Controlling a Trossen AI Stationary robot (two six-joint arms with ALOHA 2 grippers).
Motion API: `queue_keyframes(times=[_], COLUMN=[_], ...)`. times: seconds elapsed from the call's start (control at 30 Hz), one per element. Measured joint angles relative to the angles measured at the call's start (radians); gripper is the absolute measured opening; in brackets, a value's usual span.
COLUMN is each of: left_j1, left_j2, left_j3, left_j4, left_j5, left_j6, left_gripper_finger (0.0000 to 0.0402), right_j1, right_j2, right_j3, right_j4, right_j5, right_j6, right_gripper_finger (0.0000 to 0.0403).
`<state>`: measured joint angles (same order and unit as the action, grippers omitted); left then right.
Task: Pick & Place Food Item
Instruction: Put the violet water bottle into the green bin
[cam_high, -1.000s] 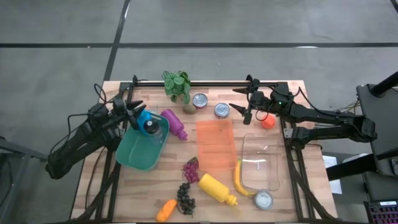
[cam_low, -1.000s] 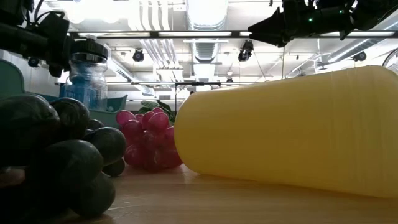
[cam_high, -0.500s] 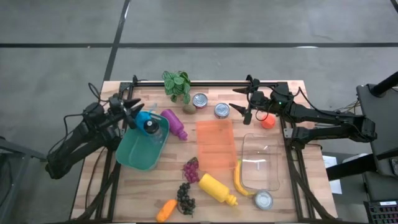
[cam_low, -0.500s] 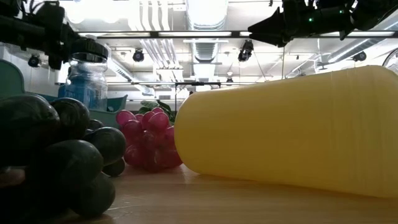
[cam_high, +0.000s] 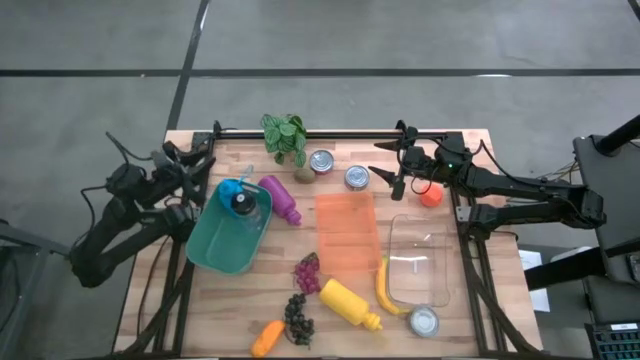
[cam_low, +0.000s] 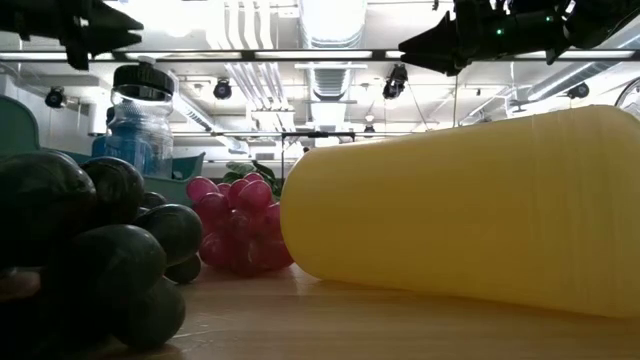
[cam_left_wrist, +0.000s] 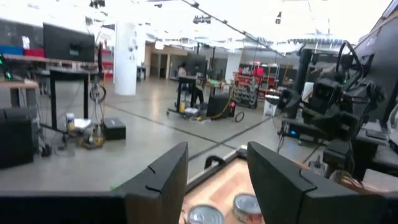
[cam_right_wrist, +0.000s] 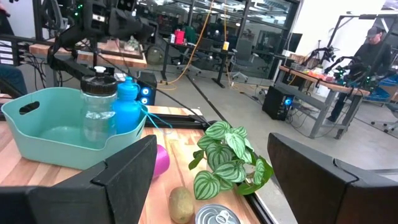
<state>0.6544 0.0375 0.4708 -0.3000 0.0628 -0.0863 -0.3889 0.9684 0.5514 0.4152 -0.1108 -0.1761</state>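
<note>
My left gripper (cam_high: 200, 160) (cam_low: 110, 22) hangs open and holds nothing, up beside the table's left edge, left of the teal bin (cam_high: 215, 245). A blue bottle (cam_right_wrist: 127, 102) and a clear bottle with a black cap (cam_high: 241, 203) (cam_low: 140, 120) stand on their bases in the bin. My right gripper (cam_high: 385, 172) (cam_right_wrist: 211, 149) hovers open and holds nothing, above the far middle of the table near two cans (cam_high: 357, 177). A purple bottle lies on the boards, and so does food: red grapes (cam_high: 308, 272), dark grapes (cam_high: 297, 315), a carrot (cam_high: 267, 338), a banana (cam_high: 385, 287).
An orange mat (cam_high: 347, 230) lies mid-table, and a clear tub (cam_high: 420, 260) is to its right. A yellow squeeze bottle (cam_high: 348, 303) lies near the front, and a can (cam_high: 424, 321) stands there. A plant (cam_high: 285, 135), a kiwi (cam_high: 303, 175) and an orange fruit (cam_high: 431, 196) sit at the far side.
My left gripper has risen and drawn back toward the table's left edge, away from the bottles in the teal bin. Both bottles stay standing where they were.
</note>
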Motion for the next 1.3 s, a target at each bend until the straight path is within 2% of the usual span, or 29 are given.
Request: queue_keyframes(times=[0.23, 0.53, 0.77, 0.97, 1.3], left_j1=[0.0, -0.009, -0.069, -0.151, -0.274], left_j2=[0.176, 0.553, 0.823, 1.007, 1.279], left_j3=[0.113, 0.399, 0.68, 0.89, 1.142], left_j4=[0.027, 0.001, -0.209, -0.405, -0.686], left_j5=[0.003, 0.14, 0.174, 0.174, 0.174], left_j6=[0.052, 0.194, 0.269, 0.434, 0.592], left_gripper_finger=[0.0171, 0.0171, 0.0171, 0.0171, 0.0171], right_j1=[0.0, 0.0, 0.0, 0.0, 0.0], right_j2=[0.0, 0.0, 0.0, 0.0, 0.0], right_j3=[0.0, 0.0, 0.0, 0.0, 0.0], right_j4=[0.0, 0.0, 0.0, 0.0, 0.0], right_j5=[0.0, 0.0, 0.0, 0.0, 0.0], right_j6=[0.0, 0.0, 0.0, 0.0, 0.0], right_gripper_finger=[0.0305, 0.0305, 0.0305, 0.0305, 0.0305])
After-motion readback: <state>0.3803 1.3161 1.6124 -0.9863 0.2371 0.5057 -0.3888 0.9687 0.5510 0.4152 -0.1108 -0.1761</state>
